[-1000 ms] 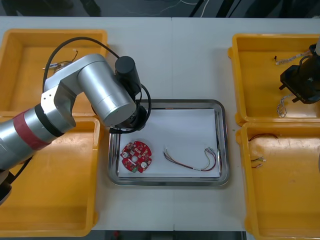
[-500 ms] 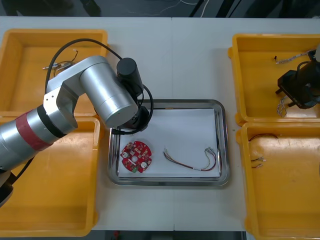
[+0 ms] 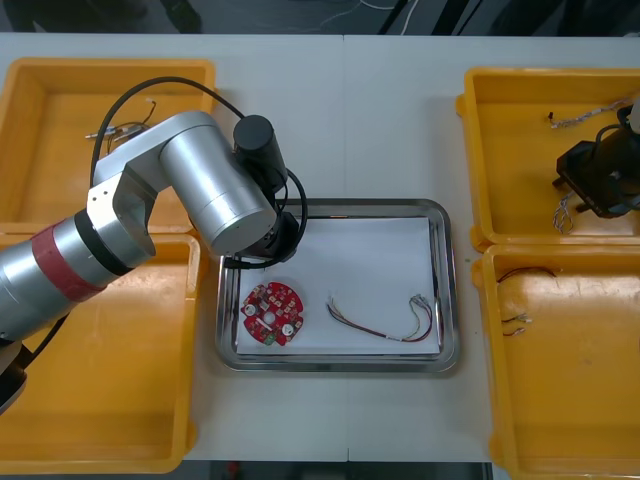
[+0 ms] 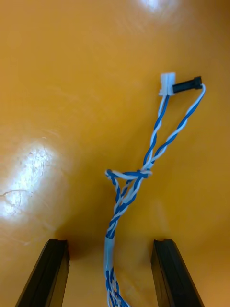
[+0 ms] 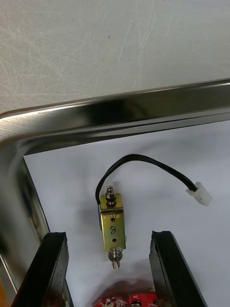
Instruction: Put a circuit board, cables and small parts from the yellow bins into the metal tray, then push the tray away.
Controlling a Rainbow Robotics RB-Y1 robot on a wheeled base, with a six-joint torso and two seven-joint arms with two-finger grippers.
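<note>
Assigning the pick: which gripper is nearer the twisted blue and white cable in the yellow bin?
Right. Right gripper straddles the twisted blue and white cable, open; left gripper hangs open over the metal tray.

The right end effector (image 4: 110,245) hangs over the floor of a yellow bin (image 4: 57,96), fingers spread wide. A twisted blue and white cable (image 4: 139,175) runs between them, apparently touching neither, ending in white and black connectors.
</note>
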